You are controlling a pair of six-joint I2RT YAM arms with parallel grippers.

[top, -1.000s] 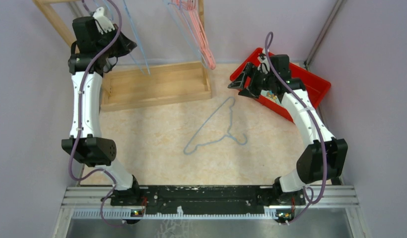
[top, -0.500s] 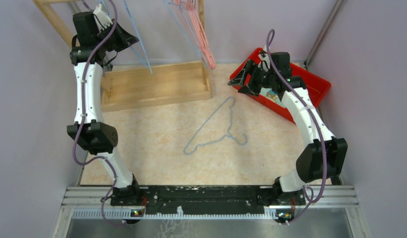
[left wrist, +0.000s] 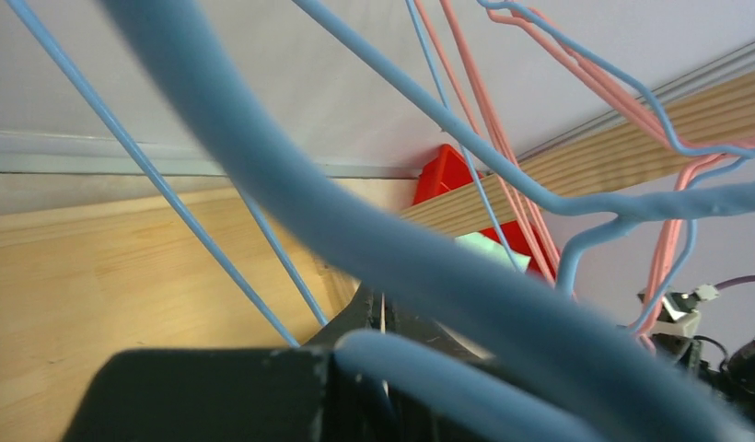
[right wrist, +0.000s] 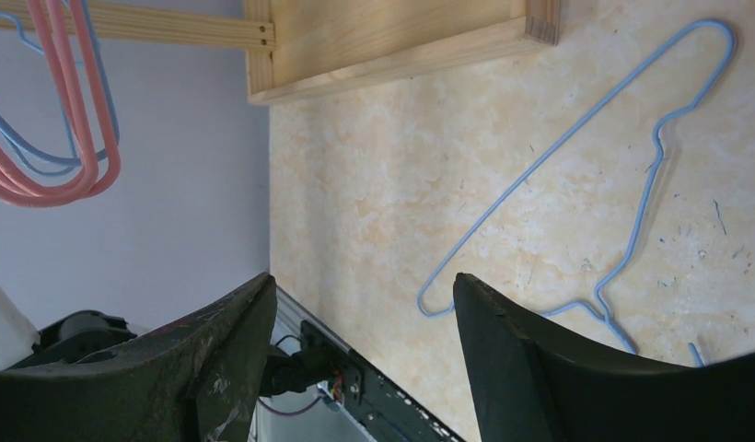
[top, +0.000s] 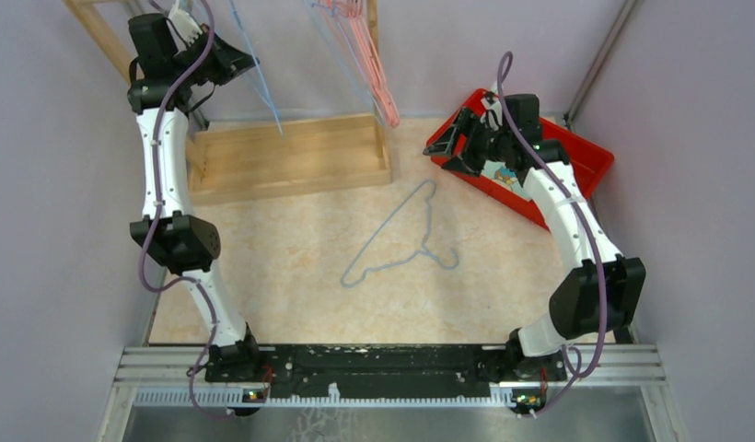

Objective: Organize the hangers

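My left gripper (top: 234,63) is high at the back left by the wooden rack. It is shut on a light blue hanger (top: 263,99) that hangs down from it. In the left wrist view the jaws (left wrist: 383,318) are closed to a thin slit and the blue wire (left wrist: 355,239) crosses close in front. Pink-red and blue hangers (top: 381,87) hang on the rack, and also show in the left wrist view (left wrist: 489,138). Another light blue hanger (top: 401,235) lies flat on the table, and also shows in the right wrist view (right wrist: 586,152). My right gripper (top: 452,147) is open and empty over the red bin's left edge (right wrist: 365,285).
The rack's wooden base tray (top: 291,161) sits at the back left, with its post (top: 98,37) beside my left arm. A red bin (top: 581,152) stands at the back right under my right arm. Pale lavender-grey walls close in both sides.
My left arm has risen and drawn back toward the rack top, carrying the light blue hanger. My right gripper has risen slightly and stays open.
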